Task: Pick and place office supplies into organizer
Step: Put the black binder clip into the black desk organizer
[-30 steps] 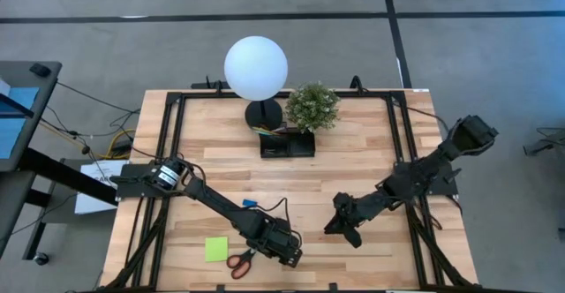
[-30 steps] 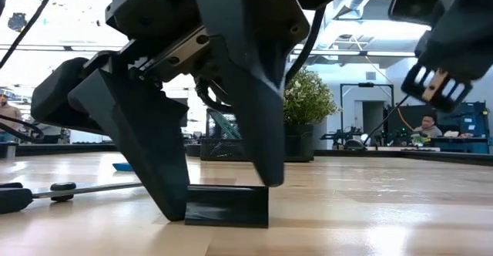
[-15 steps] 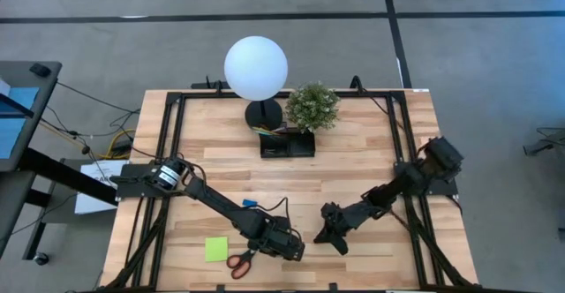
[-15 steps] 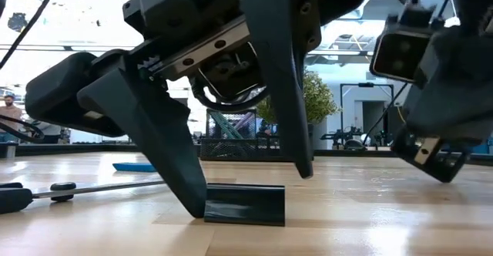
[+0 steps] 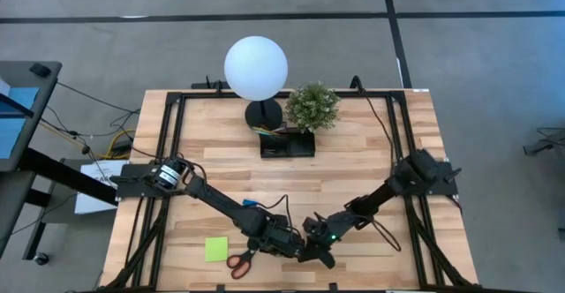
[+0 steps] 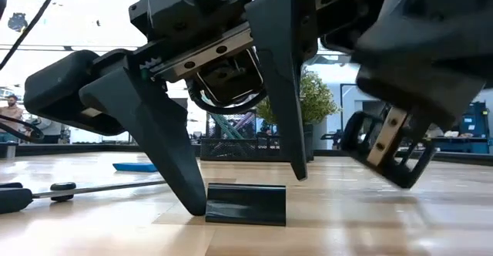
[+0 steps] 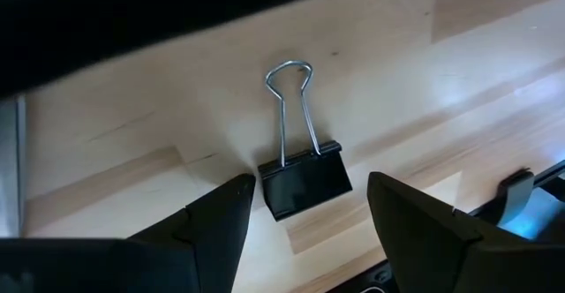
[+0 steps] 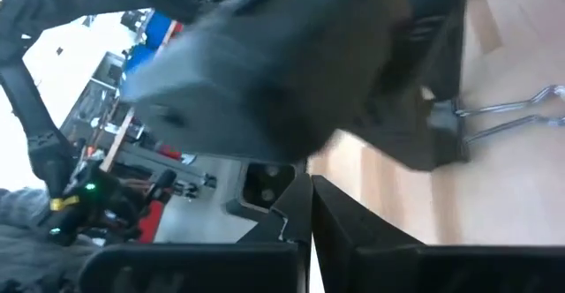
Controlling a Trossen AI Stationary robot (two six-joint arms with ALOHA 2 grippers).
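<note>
A black binder clip lies flat on the table near its near edge, its wire handles pointing away from my left wrist. My left gripper is open over it, with one finger on either side of the clip's body. My right gripper is shut and hangs just right of the clip, a little above the table, next to my left gripper. The black organizer stands far back, in front of the lamp and plant. Red-handled scissors, a lime-green sticky pad and a blue eraser lie to the left. My left gripper comes down slanting from above. One fingertip stands on the table against the binder clip's left end. The other fingertip hangs above the clip's right end without touching. The clip lies flat on the wood.
The globe lamp and potted plant stand at the far edge behind the organizer. The scissors' blade and the eraser lie left of the clip. Bare wood lies between the clip and the organizer.
My right arm has swung from the table's right side toward the left and the near edge and come down close beside my left gripper. My left gripper has shifted slightly toward the right, and the binder clip has slid a little that way along the table with the fingertip.
</note>
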